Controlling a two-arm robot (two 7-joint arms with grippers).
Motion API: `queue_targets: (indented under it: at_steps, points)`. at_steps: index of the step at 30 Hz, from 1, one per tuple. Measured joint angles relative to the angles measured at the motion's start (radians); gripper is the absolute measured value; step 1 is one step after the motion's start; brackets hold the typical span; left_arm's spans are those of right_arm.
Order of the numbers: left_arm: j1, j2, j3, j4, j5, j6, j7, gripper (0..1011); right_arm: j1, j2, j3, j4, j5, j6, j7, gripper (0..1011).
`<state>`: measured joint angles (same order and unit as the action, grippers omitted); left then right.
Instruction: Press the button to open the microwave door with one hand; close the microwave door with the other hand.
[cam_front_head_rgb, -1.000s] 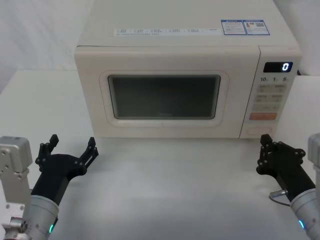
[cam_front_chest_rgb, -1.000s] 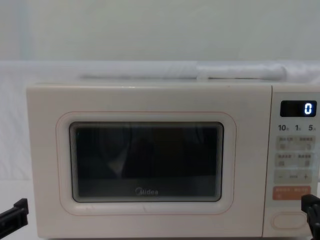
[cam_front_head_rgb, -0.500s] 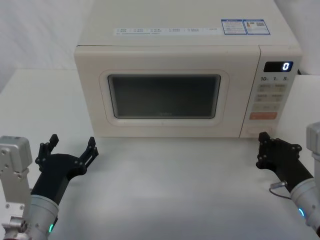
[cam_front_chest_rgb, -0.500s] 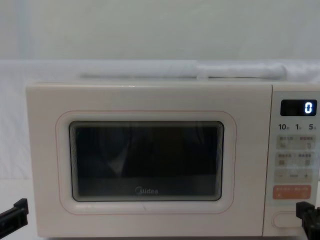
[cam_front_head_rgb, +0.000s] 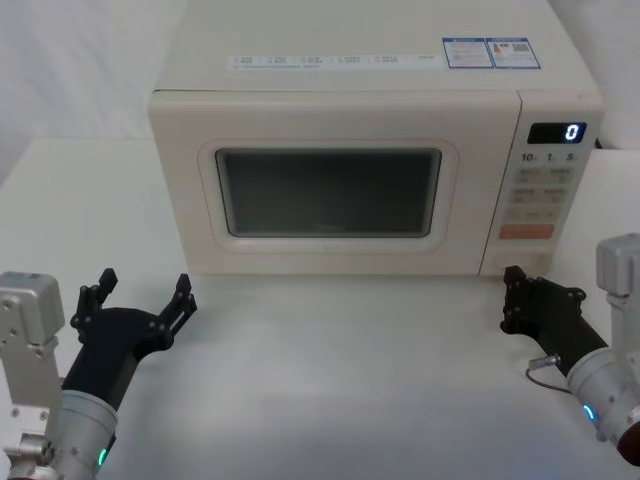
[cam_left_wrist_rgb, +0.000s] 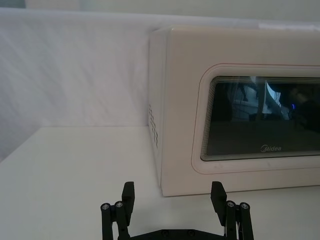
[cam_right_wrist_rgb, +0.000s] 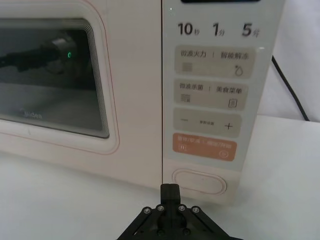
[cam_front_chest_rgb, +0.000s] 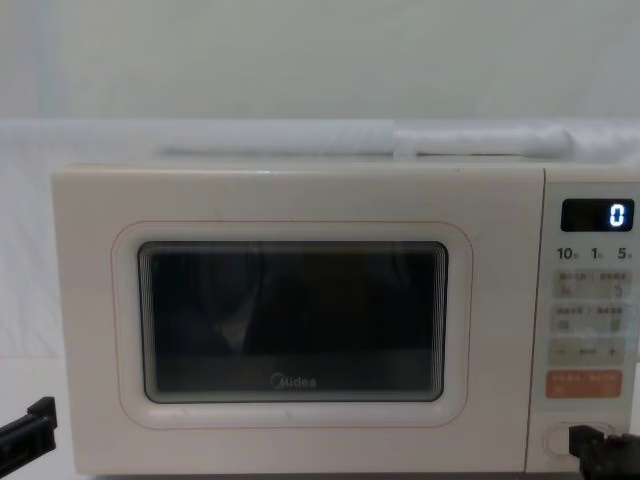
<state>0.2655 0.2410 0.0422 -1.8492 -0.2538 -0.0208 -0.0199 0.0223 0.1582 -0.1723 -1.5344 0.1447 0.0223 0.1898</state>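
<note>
The microwave door (cam_front_head_rgb: 328, 192) is closed, its cream panel and dark window (cam_front_chest_rgb: 290, 320) flush with the oven body. The button (cam_right_wrist_rgb: 198, 182) is the wide cream key at the bottom of the control panel (cam_front_head_rgb: 540, 190). My right gripper (cam_front_head_rgb: 513, 288) is shut, its tip just in front of the button and a little to its left (cam_right_wrist_rgb: 170, 192). In the chest view the right gripper (cam_front_chest_rgb: 588, 442) overlaps the button (cam_front_chest_rgb: 558, 438). My left gripper (cam_front_head_rgb: 142, 290) hangs open above the table, short of the door's left edge (cam_left_wrist_rgb: 173, 194).
The microwave stands on a white table (cam_front_head_rgb: 330, 380) with a white wall behind. A black cable (cam_right_wrist_rgb: 292, 90) runs down behind the oven's right side. Open table lies between the two arms.
My right gripper has moved left and forward, closing in on the lower end of the control panel. The left arm and the door have not moved.
</note>
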Motion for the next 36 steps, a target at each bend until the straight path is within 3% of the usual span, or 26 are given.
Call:
queue_targets:
  at_steps: [14, 36]
  points:
    - [0.0, 0.0, 0.0, 0.0, 0.0, 0.0, 0.0, 1001, 0.061, 0.008, -0.008, 0.078, -0.011, 0.024, 0.001, 0]
    - [0.0, 0.0, 0.0, 0.0, 0.0, 0.0, 0.0, 1001, 0.111, 0.014, 0.012, 0.136, 0.005, 0.018, 0.007, 0]
